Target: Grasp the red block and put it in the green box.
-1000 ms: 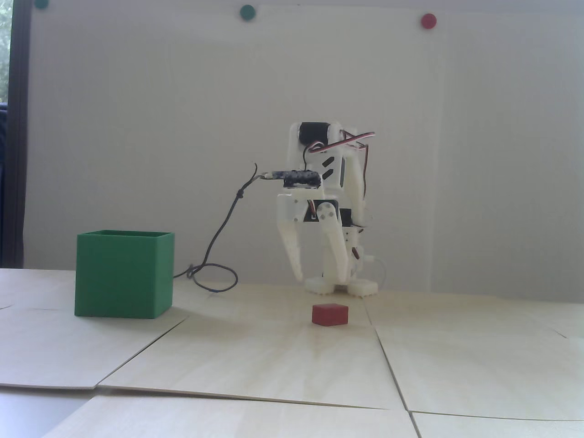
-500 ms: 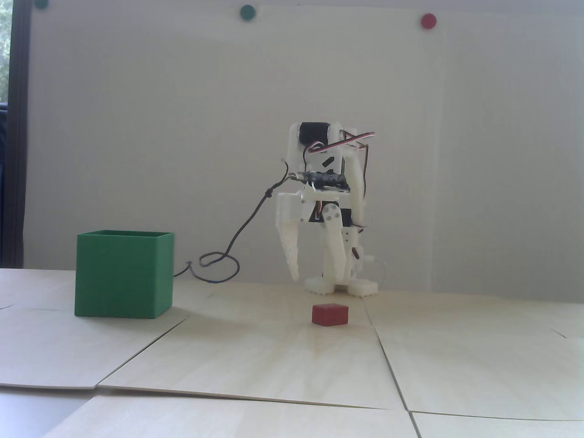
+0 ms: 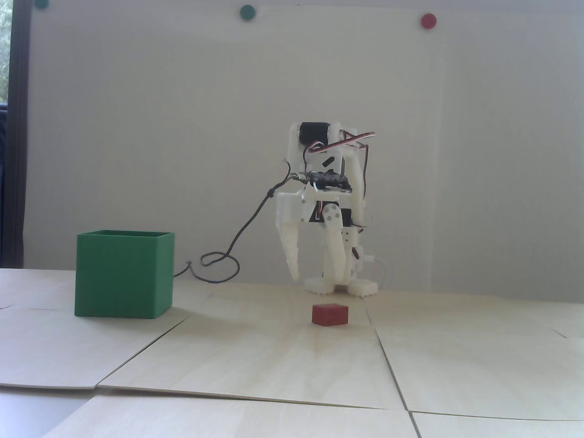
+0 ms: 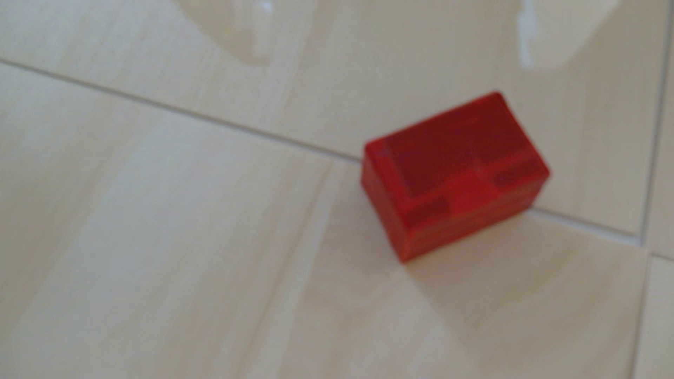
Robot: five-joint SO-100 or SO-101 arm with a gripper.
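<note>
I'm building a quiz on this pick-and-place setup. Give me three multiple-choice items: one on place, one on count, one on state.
1. In the fixed view, where is the green box relative to the red block?
A. left
B. right
C. on top of it

2. How many round dots are on the wall?
A. one
B. three
C. five

3. What is the gripper doing?
A. clamping the block
B. open above the block
C. inside the box

Answers:
1 A, the box sits far left of the block.
2 B, two green dots and one red dot show.
3 B, its fingers are spread and the block lies untouched on the table.
</note>
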